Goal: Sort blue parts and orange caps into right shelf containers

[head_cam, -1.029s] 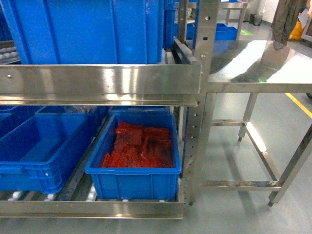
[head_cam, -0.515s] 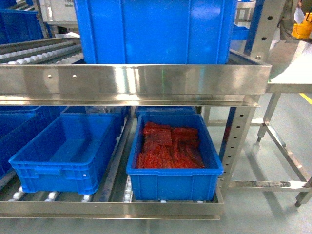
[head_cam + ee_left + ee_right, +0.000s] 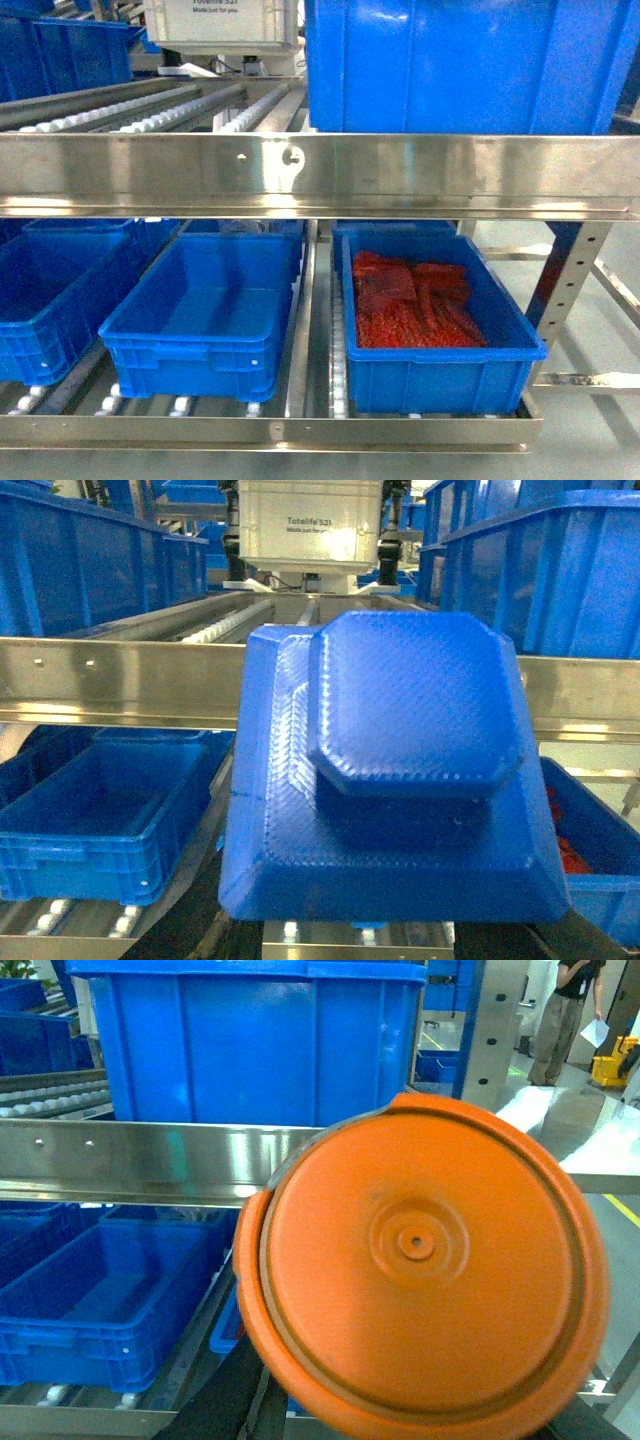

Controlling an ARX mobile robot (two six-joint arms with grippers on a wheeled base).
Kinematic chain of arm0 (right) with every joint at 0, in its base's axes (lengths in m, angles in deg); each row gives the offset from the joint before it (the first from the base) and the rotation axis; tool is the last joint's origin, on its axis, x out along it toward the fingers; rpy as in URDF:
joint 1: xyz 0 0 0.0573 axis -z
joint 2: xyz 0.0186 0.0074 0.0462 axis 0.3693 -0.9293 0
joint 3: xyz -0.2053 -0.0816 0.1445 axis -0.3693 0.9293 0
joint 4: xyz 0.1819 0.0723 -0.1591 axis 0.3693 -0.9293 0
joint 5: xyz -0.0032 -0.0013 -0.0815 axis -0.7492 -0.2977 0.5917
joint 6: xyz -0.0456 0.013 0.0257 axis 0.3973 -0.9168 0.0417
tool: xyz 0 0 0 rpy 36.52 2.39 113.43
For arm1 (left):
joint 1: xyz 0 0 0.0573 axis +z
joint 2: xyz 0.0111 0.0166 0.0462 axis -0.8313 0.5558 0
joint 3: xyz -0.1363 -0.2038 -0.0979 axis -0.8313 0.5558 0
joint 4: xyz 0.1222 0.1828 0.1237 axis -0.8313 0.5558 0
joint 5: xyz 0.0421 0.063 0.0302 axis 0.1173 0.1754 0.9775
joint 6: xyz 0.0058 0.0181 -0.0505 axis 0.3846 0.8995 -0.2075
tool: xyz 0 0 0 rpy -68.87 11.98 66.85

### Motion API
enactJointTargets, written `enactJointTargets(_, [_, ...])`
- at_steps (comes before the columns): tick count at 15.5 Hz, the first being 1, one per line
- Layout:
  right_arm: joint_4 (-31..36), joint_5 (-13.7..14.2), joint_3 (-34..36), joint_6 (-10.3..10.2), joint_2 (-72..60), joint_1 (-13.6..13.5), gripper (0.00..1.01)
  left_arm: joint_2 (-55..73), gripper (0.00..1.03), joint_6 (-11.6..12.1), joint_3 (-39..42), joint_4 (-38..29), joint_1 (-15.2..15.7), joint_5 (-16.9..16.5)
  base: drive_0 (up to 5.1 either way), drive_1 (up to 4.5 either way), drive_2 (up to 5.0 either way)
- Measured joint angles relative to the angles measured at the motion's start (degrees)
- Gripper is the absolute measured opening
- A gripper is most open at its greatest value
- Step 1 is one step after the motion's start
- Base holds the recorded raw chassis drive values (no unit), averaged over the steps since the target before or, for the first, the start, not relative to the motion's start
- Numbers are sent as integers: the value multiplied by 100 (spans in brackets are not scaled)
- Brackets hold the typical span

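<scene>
A large blue part (image 3: 400,770) with a raised octagonal top fills the left wrist view. My left gripper (image 3: 385,935) is shut on its lower edge, and only dark finger bodies show beneath it. A round orange cap (image 3: 420,1260) fills the right wrist view, held by my right gripper (image 3: 400,1432), whose fingertips the cap hides. Neither gripper shows in the head view. There, blue containers stand on the steel shelf: a big one on top (image 3: 470,65), an empty one below (image 3: 190,345), and one at lower right (image 3: 440,375) holding red pieces.
The steel shelf rail (image 3: 320,175) crosses in front of both levels. Roller tracks (image 3: 130,110) run back on the upper level toward a white box (image 3: 222,22). Another blue crate (image 3: 45,300) sits at lower left. A person (image 3: 568,1005) stands far right in the right wrist view.
The head view has swung left along the shelf. The crates have slid to the right of the frame, and the steel table on the right has left the view.
</scene>
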State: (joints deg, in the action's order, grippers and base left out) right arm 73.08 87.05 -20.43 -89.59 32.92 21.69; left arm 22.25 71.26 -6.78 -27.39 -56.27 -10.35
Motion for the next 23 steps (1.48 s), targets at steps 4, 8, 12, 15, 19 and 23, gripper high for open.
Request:
enactJointTargets(4, [-2,-2,0,0,0,0,40,0,42,0,0,7,0,0,-502,239,239])
enactJointTargets(8, [-11,0,0,0,0,0,40,0,42,0,0,2,0,0,-492,249,249])
enactJointTargets(12, [-13,0,0,0,0,0,40,0,42,0,0,9,0,0,-485,256,256])
enactJointTargets(15, [-11,0,0,0,0,0,40,0,42,0,0,2,0,-2,-480,261,261])
enactJointTargets(19, [2,-2,0,0,0,0,40,0,42,0,0,0,0,0,-485,256,256])
enactJointTargets(23, [-4,-2,0,2,0,0,40,0,42,0,0,4,0,-2,-488,252,252])
